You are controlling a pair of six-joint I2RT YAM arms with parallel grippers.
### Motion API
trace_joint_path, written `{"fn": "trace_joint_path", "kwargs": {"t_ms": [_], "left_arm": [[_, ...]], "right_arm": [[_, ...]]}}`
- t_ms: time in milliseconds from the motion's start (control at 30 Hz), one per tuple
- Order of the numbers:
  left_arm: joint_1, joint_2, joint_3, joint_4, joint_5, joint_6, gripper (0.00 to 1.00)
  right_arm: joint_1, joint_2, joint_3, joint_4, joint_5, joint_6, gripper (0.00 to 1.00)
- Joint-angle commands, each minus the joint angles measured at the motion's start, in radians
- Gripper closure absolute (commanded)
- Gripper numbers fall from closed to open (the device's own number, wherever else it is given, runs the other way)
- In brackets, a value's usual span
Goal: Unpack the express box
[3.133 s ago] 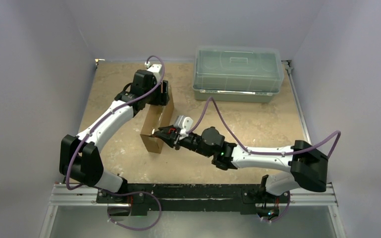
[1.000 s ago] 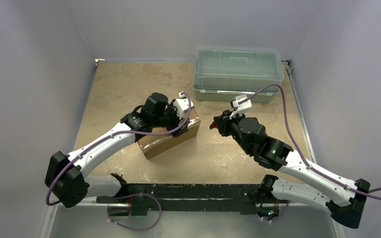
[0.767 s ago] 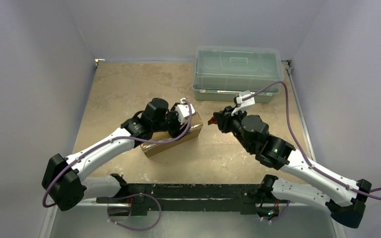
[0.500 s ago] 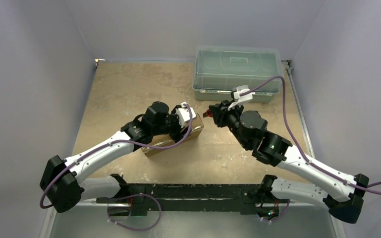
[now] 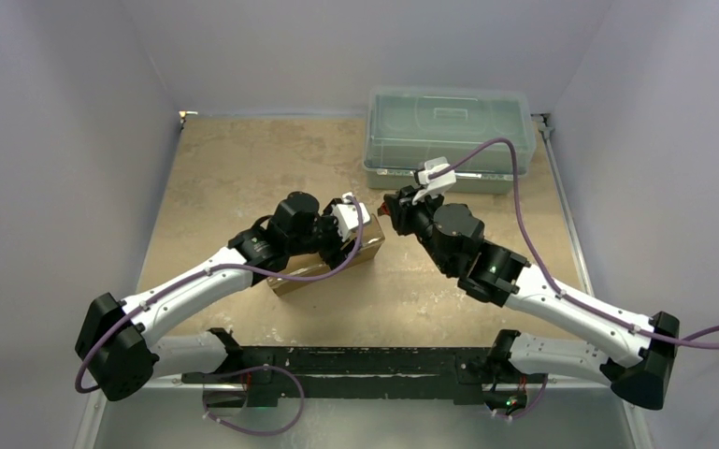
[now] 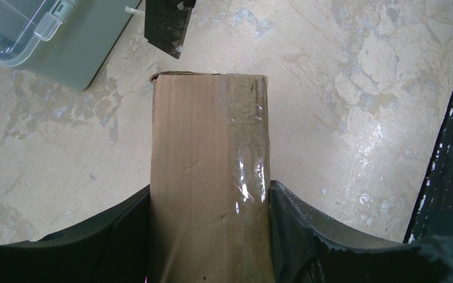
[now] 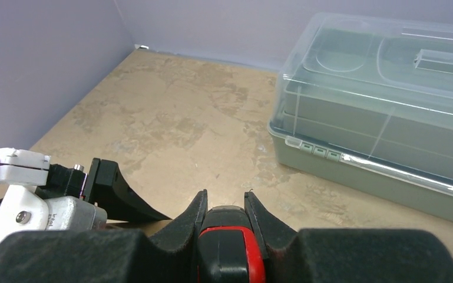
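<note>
The express box, brown cardboard with clear tape along one edge, is held up above mid-table, and my left gripper is shut across its width. In the left wrist view the box fills the gap between both fingers. My right gripper is shut on a red and black hand tool and hovers just off the box's far right end. That gripper's dark tip shows past the box's end in the left wrist view. The box flap looks closed.
A translucent grey-green lidded plastic bin stands at the back right, just behind the right gripper; it also shows as the bin in the right wrist view. Purple walls enclose the tabletop, and a black rail runs along its near edge.
The right gripper has swung right and back with the tool, then closed in on the box's right end. The left gripper and box turned and moved across the table, then held still.
</note>
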Motion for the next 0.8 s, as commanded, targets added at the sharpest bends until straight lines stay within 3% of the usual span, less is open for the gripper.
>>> {"fn": "trace_joint_path", "kwargs": {"t_ms": [0, 767], "left_arm": [[-0.002, 0.002, -0.022, -0.035, -0.021, 0.025, 0.68], [-0.002, -0.002, -0.021, -0.036, -0.03, 0.025, 0.69]], "right_arm": [[0.002, -0.007, 0.026, 0.081, 0.009, -0.024, 1.0], [0.002, -0.041, -0.03, 0.079, -0.028, -0.019, 1.0]]}}
